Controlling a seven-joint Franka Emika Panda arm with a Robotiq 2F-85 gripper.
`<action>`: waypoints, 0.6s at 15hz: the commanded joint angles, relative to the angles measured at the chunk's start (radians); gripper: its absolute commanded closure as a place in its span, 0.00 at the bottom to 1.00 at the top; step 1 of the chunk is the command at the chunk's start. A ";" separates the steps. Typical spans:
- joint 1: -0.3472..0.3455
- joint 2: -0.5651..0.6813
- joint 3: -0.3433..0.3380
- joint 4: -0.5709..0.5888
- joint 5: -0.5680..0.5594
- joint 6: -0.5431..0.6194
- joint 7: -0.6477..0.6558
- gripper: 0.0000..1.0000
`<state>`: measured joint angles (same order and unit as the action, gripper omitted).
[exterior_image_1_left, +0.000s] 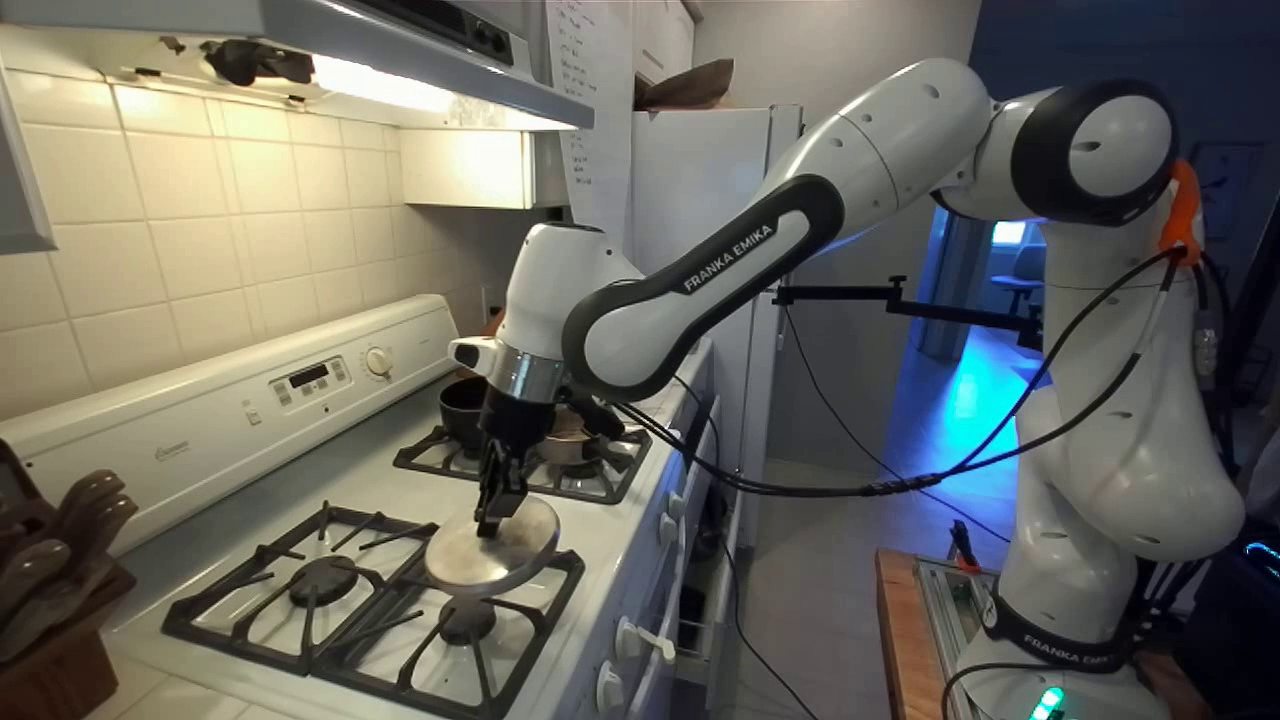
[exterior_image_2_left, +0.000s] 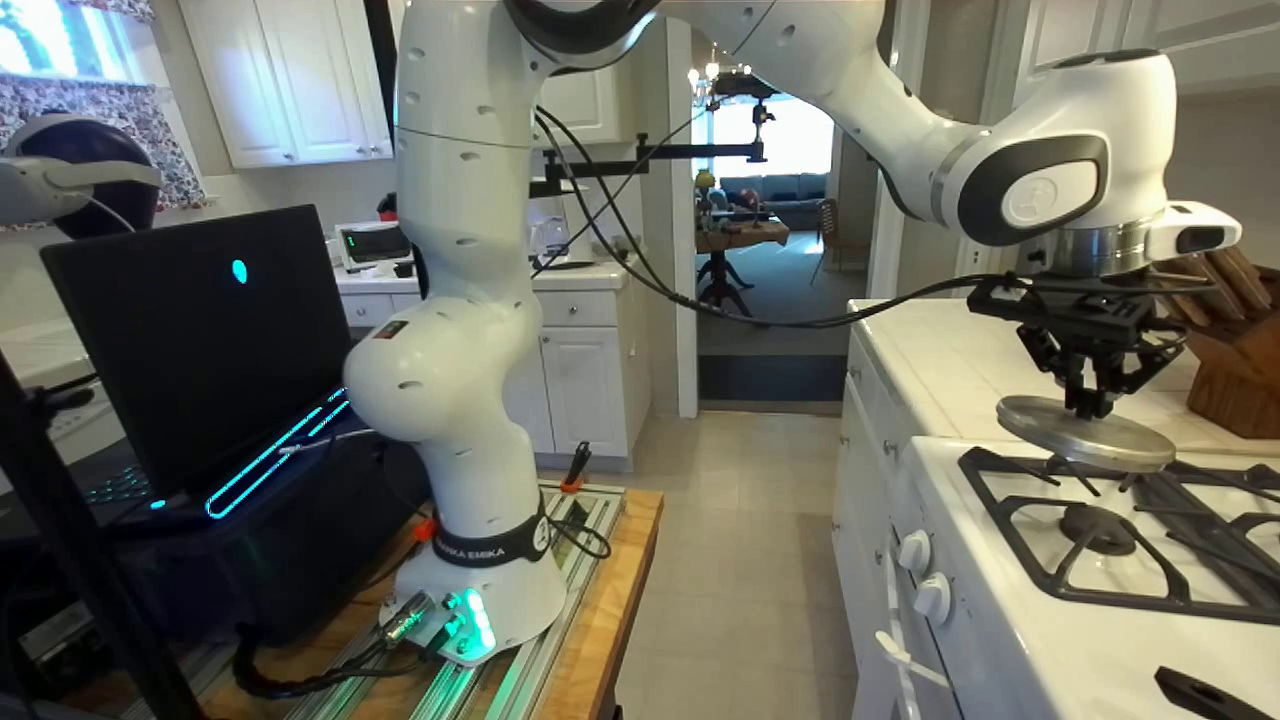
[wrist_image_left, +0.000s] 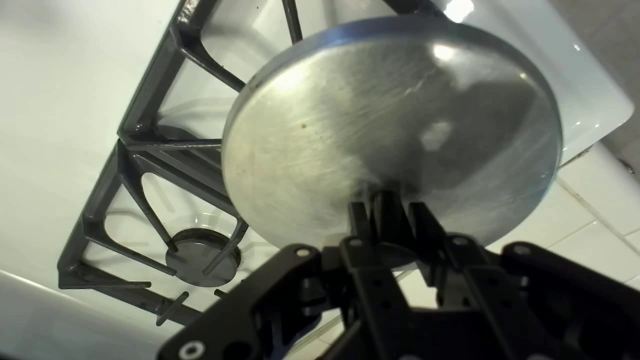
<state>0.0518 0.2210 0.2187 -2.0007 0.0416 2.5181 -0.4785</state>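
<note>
In an exterior view, my gripper (exterior_image_1_left: 488, 528) pointing down over the stove (exterior_image_1_left: 370, 475), a metal lid (exterior_image_1_left: 505, 562) in its grip, in an exterior view, that lid tilted above the front burner (exterior_image_2_left: 1097, 528), in the wrist view, my fingers (wrist_image_left: 357, 217) nearly together around its dark knob (wrist_image_left: 389, 220).

Warm glow under the hood (exterior_image_1_left: 430, 62), glare on the metal lid (wrist_image_left: 391, 125)
</note>
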 joint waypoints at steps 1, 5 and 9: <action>0.026 0.040 -0.004 0.049 -0.029 -0.008 -0.011 0.94; 0.064 0.104 0.005 0.119 -0.081 -0.012 -0.018 0.94; 0.095 0.179 0.020 0.193 -0.112 -0.008 -0.019 0.94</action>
<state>0.1295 0.3277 0.2297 -1.8926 -0.0409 2.5181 -0.4826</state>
